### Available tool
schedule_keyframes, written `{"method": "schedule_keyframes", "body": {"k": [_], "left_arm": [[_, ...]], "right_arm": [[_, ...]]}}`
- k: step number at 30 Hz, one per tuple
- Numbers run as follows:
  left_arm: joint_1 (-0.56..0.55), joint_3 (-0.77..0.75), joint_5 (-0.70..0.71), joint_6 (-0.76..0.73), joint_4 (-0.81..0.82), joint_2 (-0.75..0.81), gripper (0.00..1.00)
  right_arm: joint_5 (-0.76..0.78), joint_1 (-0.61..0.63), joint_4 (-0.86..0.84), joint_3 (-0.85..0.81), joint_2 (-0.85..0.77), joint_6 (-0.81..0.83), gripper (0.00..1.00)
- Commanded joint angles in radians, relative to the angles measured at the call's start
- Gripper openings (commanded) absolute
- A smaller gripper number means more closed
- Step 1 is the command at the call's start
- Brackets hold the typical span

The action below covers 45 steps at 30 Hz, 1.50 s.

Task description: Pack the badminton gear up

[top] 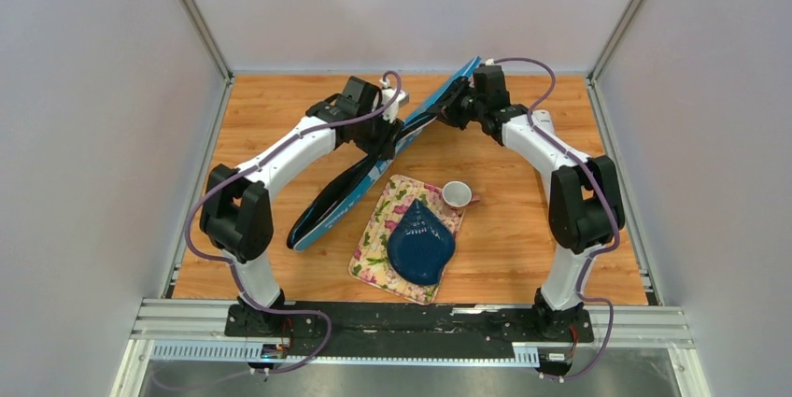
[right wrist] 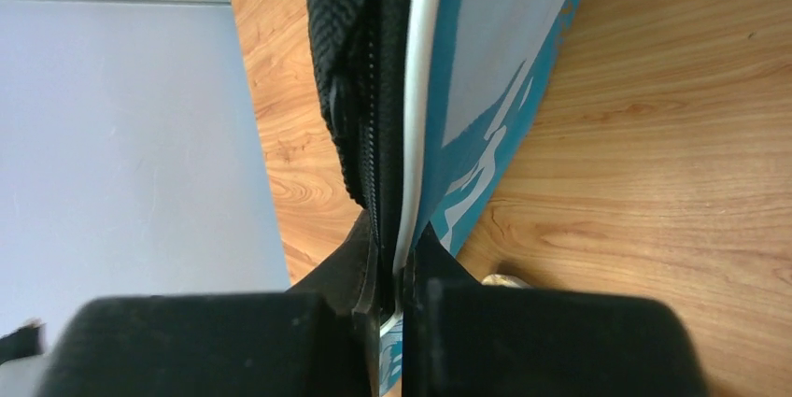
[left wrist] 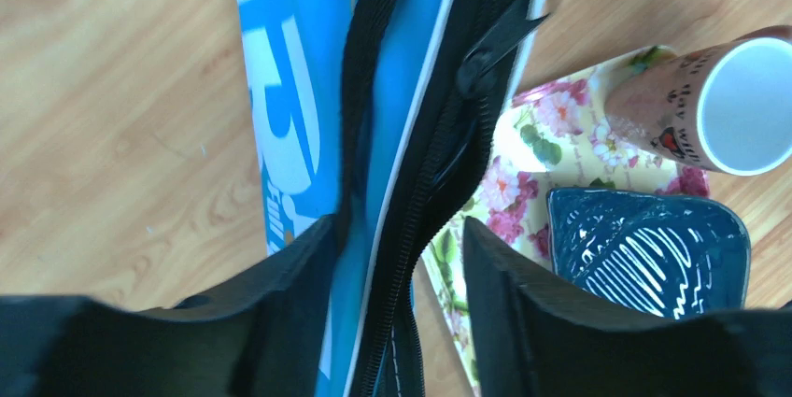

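Top external: right arm outstretched, end effector tight on racket bag.

The racket bag is smooth cloth with coarse black webbing, the table matt wood.

**A:** What does it look like?

**B:** A long blue fabric racket bag with white lettering on its side and a black zipper running along one edge.

**A:** How does it lie?

**B:** It lies slantwise across the wooden table, with its near end toward the left and its far end toward the back right. The far end is turned up on edge.

**A:** And the zipper?

**B:** Its black pull sits partway along. A black webbing strap runs beside the teeth at the far end. I cannot tell whether the zipper is closed.
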State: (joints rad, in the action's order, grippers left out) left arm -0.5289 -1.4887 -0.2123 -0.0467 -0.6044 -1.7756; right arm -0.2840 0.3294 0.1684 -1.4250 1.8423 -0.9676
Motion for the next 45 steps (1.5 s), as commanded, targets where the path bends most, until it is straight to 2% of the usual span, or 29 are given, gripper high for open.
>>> {"method": "schedule_keyframes", "body": {"k": [1, 4, 7, 8, 9, 13, 17, 28, 32, 37, 40, 41, 45], "left_arm": [[-0.003, -0.105, -0.084, 0.042, 0.021, 0.056, 0.66], [-0.026, -0.133, -0.037, 0.021, 0.054, 0.074, 0.67], [-0.037, -0.146, -0.030, 0.011, 0.092, 0.076, 0.53], [-0.039, -0.160, -0.044, 0.010, 0.089, 0.056, 0.43], [-0.037, -0.176, -0.056, 0.005, 0.081, 0.041, 0.42], [-0.037, -0.280, -0.142, -0.008, 0.016, -0.034, 0.47], [-0.037, -0.329, -0.125, -0.002, 0.005, -0.091, 0.48], [-0.037, -0.349, -0.160, -0.036, -0.029, -0.133, 0.51], [-0.037, -0.352, -0.148, -0.032, -0.021, -0.139, 0.39], [-0.037, -0.364, -0.142, -0.030, -0.021, -0.148, 0.33], [-0.037, -0.366, -0.125, -0.030, -0.021, -0.148, 0.21], [-0.039, -0.367, -0.119, -0.027, -0.023, -0.147, 0.13], [-0.039, -0.364, -0.108, -0.033, -0.026, -0.139, 0.06]], "right_arm": [[0.052, 0.013, 0.039, -0.031, -0.021, -0.092, 0.00], [0.075, 0.016, 0.083, -0.049, -0.020, -0.146, 0.00], [0.089, 0.016, 0.212, -0.136, 0.009, -0.152, 0.00], [0.086, 0.019, 0.227, -0.152, 0.014, -0.151, 0.00], [0.080, 0.019, 0.221, -0.152, 0.012, -0.152, 0.00], [0.080, 0.019, 0.206, -0.152, 0.003, -0.154, 0.00], [0.060, 0.020, 0.198, -0.153, 0.009, -0.152, 0.00], [0.048, 0.017, 0.194, -0.160, 0.011, -0.143, 0.00], [0.045, 0.017, 0.189, -0.158, 0.012, -0.145, 0.00], [0.045, 0.019, 0.189, -0.160, 0.011, -0.143, 0.00], [0.046, 0.017, 0.187, -0.161, 0.009, -0.141, 0.00], [0.045, 0.017, 0.189, -0.161, 0.011, -0.143, 0.00], [0.043, 0.019, 0.187, -0.164, 0.012, -0.148, 0.00]]}}
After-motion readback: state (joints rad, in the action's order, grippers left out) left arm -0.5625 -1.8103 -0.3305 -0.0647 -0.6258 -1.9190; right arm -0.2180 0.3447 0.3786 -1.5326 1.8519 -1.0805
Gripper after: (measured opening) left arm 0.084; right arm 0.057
